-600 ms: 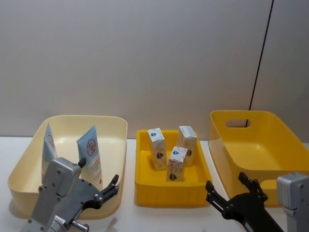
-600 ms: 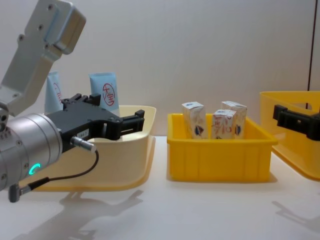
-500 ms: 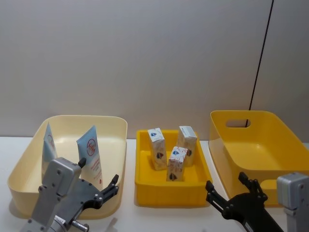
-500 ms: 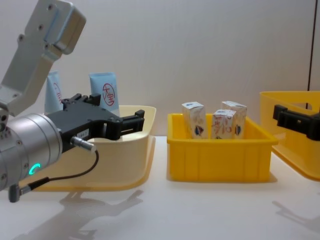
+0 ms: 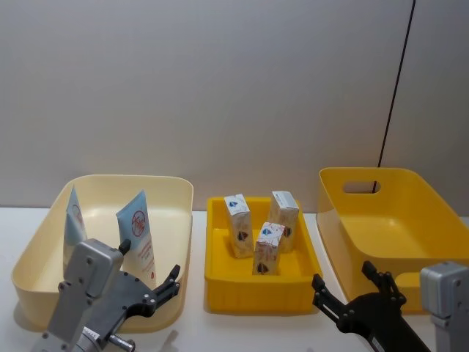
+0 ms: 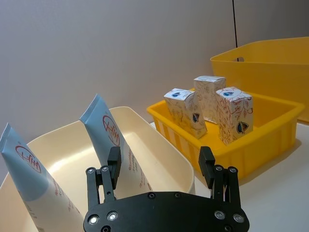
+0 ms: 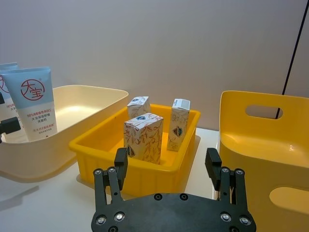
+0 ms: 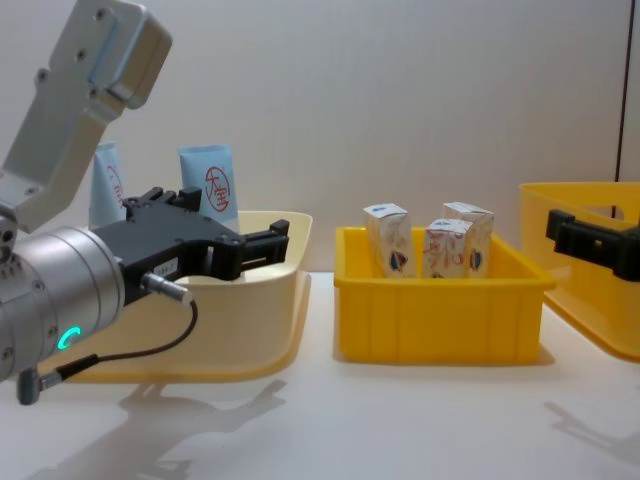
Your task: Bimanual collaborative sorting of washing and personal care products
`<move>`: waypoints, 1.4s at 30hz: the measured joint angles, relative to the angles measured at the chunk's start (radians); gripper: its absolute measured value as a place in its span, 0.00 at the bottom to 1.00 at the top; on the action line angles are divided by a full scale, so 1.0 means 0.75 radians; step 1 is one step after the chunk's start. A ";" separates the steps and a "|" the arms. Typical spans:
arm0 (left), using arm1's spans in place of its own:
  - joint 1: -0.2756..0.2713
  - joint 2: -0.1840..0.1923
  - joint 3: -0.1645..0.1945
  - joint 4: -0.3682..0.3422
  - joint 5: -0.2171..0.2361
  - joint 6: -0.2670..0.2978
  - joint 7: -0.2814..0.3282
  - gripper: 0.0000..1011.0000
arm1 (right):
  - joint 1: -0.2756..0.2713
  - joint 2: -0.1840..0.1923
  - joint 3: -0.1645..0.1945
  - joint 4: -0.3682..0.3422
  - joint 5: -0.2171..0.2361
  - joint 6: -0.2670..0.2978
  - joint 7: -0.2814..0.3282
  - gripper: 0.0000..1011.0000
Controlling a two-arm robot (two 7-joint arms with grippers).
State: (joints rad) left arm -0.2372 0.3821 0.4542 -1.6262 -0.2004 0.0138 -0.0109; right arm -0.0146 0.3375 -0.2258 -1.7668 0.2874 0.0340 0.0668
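Two pale blue squeeze tubes with a red round logo, one (image 5: 138, 236) and the other (image 5: 73, 224), stand leaning in the cream bin (image 5: 180, 192) on the left. Three small white cartons (image 5: 237, 224) (image 5: 283, 219) (image 5: 268, 248) stand upright in the small yellow tray (image 5: 256, 295) in the middle. My left gripper (image 5: 149, 259) hovers open at the cream bin's near right corner, holding nothing; the left wrist view shows the left gripper (image 6: 160, 157) facing a tube (image 6: 113, 145). My right gripper (image 5: 341, 275) is open and empty, low between the tray and the right bin, and in its wrist view the right gripper (image 7: 166, 157) faces the cartons (image 7: 143, 137).
A large deep yellow bin (image 5: 410, 220) with a handle slot stands on the right with nothing in it. The white table runs in front of all three containers. A grey wall closes off the back.
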 joint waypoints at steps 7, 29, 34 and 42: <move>0.000 0.000 0.000 0.000 0.000 0.000 0.000 0.99 | 0.000 0.000 0.000 0.000 0.000 0.000 0.000 0.99; 0.000 0.000 0.000 0.000 0.000 0.000 0.000 0.99 | 0.000 0.000 0.000 0.000 0.000 0.000 0.000 0.99; 0.000 0.000 0.000 0.000 0.000 0.000 0.000 0.99 | 0.000 0.000 0.000 0.000 0.000 0.000 0.000 0.99; -0.002 -0.004 -0.023 0.010 -0.028 -0.004 -0.017 0.99 | 0.000 0.000 0.000 0.000 0.000 0.000 0.000 0.99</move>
State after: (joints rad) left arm -0.2383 0.3787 0.4368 -1.6190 -0.2216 0.0105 -0.0236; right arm -0.0146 0.3375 -0.2258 -1.7668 0.2874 0.0341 0.0668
